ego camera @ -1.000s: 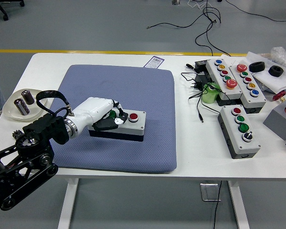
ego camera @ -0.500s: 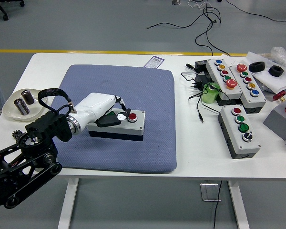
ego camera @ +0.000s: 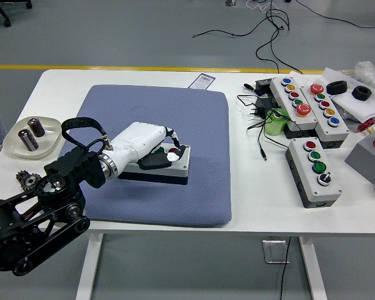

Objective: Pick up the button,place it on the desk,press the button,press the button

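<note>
A grey button box with a black base (ego camera: 175, 170) lies on the blue mat (ego camera: 156, 125) near the mat's middle. My left hand (ego camera: 169, 153), white with dark fingers, is over the top of the box. Its fingertips (ego camera: 173, 159) hover just above the red button, which is nearly all covered. The fingers are curled just above the box top and hold nothing. The box's green button is partly hidden under the hand. My black left arm (ego camera: 44, 206) comes in from the lower left. My right arm is out of the picture.
A plate (ego camera: 12, 145) with dark cylinders sits at the left edge, a small gear (ego camera: 26, 180) beside it. Several other button boxes (ego camera: 315, 169) and tangled cables (ego camera: 262, 119) crowd the right side, with a green object (ego camera: 276, 123).
My left hand has moved rightward above the box top, from over the green button to over the red one, which now is mostly covered. The box has not moved.
</note>
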Available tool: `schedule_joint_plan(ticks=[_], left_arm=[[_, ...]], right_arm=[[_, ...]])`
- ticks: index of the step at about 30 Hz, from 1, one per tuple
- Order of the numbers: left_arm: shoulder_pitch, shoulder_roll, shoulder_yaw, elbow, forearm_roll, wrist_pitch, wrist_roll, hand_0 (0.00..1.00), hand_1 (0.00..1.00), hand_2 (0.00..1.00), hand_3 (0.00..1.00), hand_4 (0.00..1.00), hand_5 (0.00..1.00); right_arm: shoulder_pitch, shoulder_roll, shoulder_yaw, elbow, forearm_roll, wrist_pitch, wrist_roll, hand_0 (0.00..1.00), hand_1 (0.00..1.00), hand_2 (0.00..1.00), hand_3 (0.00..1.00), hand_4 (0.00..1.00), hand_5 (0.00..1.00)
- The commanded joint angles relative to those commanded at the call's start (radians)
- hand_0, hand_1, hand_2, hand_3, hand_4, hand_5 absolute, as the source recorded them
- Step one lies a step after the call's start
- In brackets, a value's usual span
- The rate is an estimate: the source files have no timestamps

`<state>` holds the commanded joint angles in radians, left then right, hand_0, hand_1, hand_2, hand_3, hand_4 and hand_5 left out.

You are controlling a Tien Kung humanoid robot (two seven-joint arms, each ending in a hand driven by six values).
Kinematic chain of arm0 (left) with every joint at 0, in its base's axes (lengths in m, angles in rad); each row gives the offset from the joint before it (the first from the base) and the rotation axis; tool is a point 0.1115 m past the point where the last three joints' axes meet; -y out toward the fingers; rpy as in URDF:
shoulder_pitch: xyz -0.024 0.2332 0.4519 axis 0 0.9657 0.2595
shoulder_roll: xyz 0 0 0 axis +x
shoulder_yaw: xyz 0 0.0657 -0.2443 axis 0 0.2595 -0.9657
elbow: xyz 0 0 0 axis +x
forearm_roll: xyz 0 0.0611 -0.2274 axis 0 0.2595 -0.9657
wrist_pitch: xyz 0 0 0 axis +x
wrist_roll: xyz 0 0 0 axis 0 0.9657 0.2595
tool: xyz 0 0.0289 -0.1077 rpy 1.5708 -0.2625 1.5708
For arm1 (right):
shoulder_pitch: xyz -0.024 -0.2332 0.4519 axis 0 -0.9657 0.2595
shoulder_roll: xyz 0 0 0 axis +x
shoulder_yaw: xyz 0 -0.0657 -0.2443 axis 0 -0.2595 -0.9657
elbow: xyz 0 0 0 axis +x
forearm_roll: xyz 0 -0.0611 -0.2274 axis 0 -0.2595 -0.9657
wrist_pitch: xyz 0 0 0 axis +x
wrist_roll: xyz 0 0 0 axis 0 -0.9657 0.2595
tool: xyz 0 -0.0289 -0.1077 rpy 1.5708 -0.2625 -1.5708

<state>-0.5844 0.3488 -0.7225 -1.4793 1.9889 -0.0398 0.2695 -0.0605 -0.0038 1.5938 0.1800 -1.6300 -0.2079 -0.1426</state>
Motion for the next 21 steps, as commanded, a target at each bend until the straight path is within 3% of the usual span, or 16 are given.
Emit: schedule_joint_plan(ticks=[21], left_arm=[[0.001,0.009,0.034,0.059,-0.012,-0.033,0.007,0.002,0.002,0.002,0.617,0.545,0.998]], right_arm=[[-0.005,0.001,-0.013,0.000,0.008,0.001,-0.003,0.500,0.669,0.693,0.624,0.298,0.136]])
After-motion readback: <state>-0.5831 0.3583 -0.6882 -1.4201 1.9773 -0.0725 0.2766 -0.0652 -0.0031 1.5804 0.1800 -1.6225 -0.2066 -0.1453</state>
